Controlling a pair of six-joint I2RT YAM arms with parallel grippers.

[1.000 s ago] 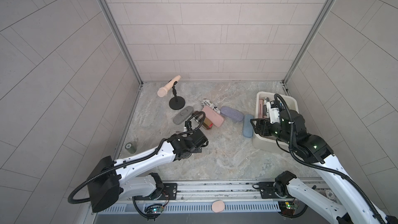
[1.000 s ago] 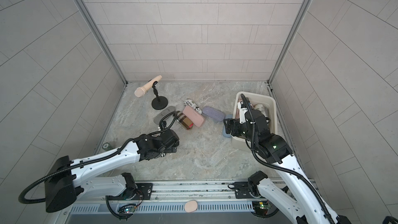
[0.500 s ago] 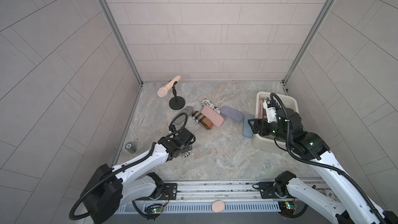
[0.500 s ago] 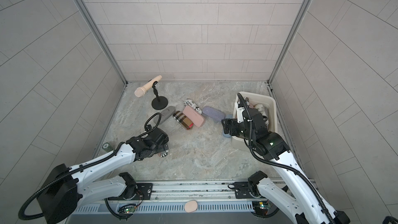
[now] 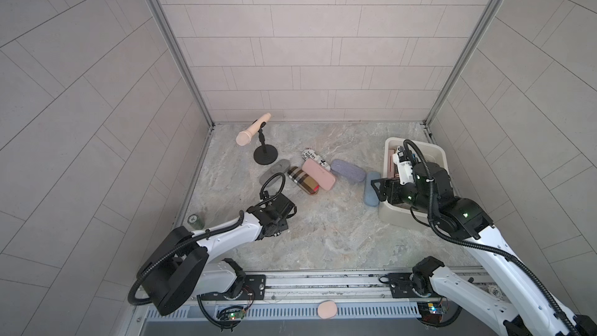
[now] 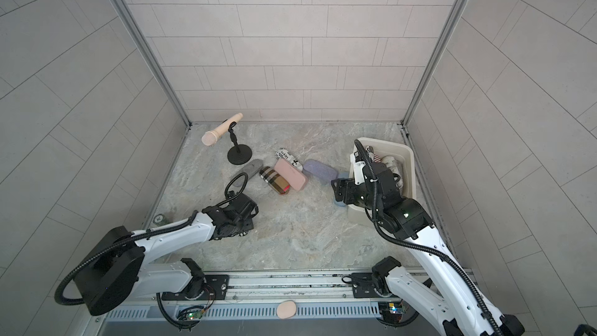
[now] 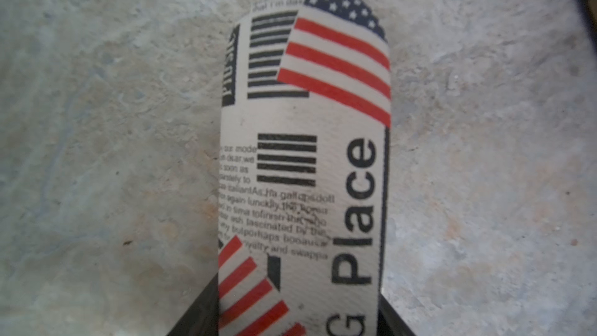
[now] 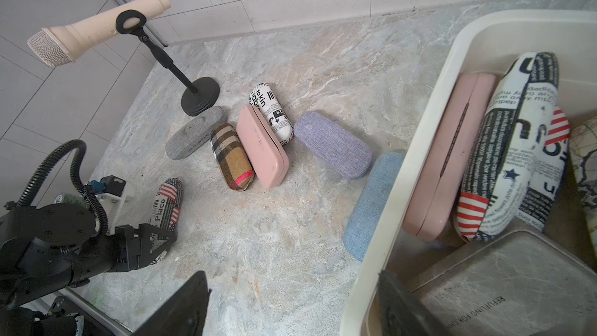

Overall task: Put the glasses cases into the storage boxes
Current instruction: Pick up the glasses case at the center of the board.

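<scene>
We start with the storage box [image 5: 440, 156], the cream tub, and place everything else by it. Inside it we can count at least 4 glasses cases. A grey hard case [image 8: 504, 279] lies flat. A pink case [image 8: 449, 163] and a flag-and-newsprint case [image 8: 517, 143] stand on edge. A sliver of a pale printed case [image 8: 584, 156] shows at the frame's edge. In both top views the right arm hides most of the box's inside.

The right gripper [image 8: 290, 310] hangs over the box wall that faces the loose cases. Its jaws are spread wide and empty, with 1 finger inside the box and 1 outside. The left gripper [image 8: 151, 242], well apart from the box, is clenched on the end of a flag-print case [image 7: 303, 156]. That case sits low at the floor, and we cannot tell whether it is clear of the surface.

6 more cases lie loose outside, each farther from the box than the one before:
- the light blue case [image 8: 371, 202], right against the box's wall
- the lavender case [image 8: 332, 143]
- the second pink case [image 8: 263, 145]
- the newsprint case [image 8: 271, 113]
- the plaid case [image 8: 231, 156]
- the grey fabric case [image 8: 195, 132]

We judge the task partly done, with at least 4 cases in and 7 left to go in. The gripped case has the longest trip.
</scene>
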